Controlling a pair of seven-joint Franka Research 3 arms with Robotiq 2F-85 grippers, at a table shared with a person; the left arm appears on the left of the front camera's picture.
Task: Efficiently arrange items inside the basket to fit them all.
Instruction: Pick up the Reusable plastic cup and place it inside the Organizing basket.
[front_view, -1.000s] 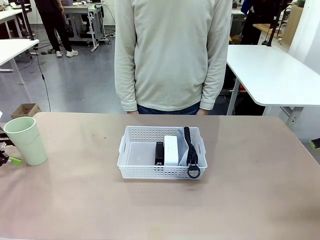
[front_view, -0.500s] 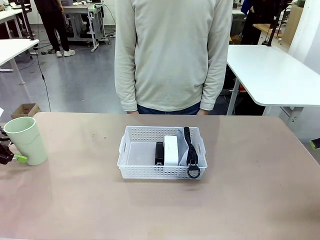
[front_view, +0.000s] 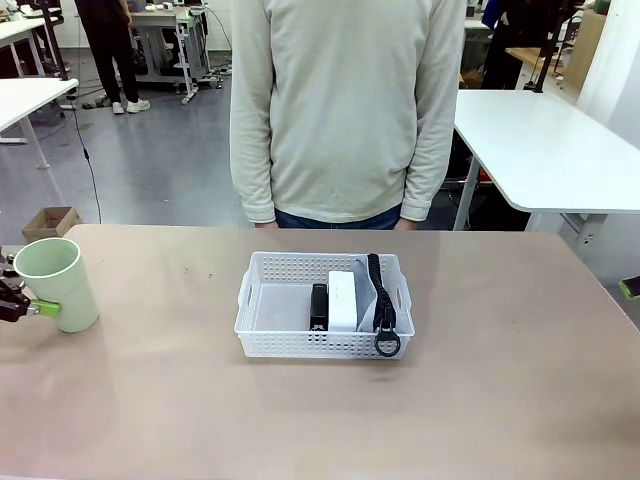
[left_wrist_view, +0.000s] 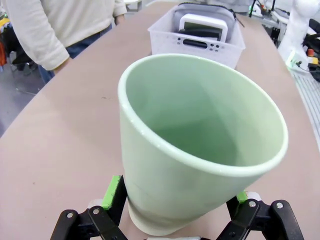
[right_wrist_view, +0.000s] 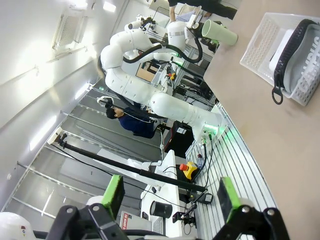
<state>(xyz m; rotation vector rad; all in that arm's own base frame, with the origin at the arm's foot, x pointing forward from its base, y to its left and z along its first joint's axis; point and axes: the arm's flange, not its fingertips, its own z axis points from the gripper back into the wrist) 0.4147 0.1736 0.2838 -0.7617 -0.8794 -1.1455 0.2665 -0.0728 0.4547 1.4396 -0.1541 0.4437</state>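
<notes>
L gripper (left_wrist_view: 177, 220) has its fingers clamped on the base of the pale green cup (front_view: 58, 283), tilted at the surface's 9 o'clock edge, prob. the last item for the basket (front_view: 322, 304). Stapler (front_view: 318, 305), white device (front_view: 343, 299) and pouch (front_view: 382, 298) are packed to its 3 o'clock side, leaving the 9 o'clock half free. R gripper (right_wrist_view: 170, 200): fingers apart, nothing between. Surface (front_view: 500, 380) is tan laminate; lab w/ white tables behind.
</notes>
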